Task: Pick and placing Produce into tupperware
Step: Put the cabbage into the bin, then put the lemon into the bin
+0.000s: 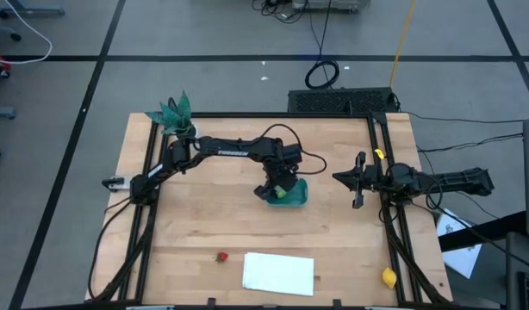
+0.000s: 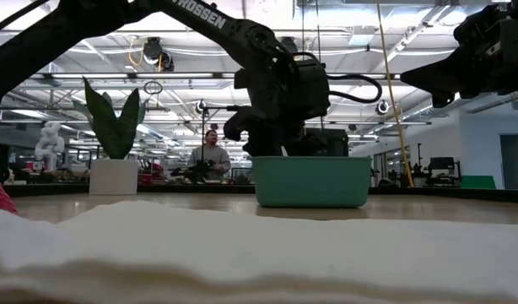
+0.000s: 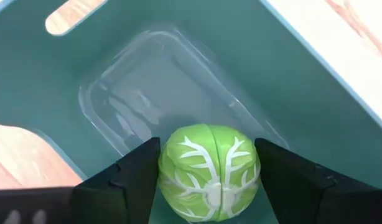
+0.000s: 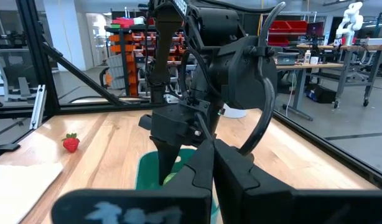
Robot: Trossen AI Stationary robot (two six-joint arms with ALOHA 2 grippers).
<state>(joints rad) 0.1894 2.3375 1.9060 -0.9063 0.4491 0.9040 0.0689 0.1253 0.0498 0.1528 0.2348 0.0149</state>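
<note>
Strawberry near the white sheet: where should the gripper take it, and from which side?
Likely across its red body, coming straight down. The strawberry lies alone on the table, beside but apart from the white sheet, so fingers have room on either side. It is small and low, so a side approach would probably scrape the wood.

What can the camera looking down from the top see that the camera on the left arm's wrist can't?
Only the high view shows the red strawberry, the yellow lemon, the white sheet, the plant and the right gripper, waiting beside the table's right rail. Only the left wrist view shows the tub's clear bottom and the green fruit's white veins. Both show the left gripper holding that fruit inside the teal tub.
</note>
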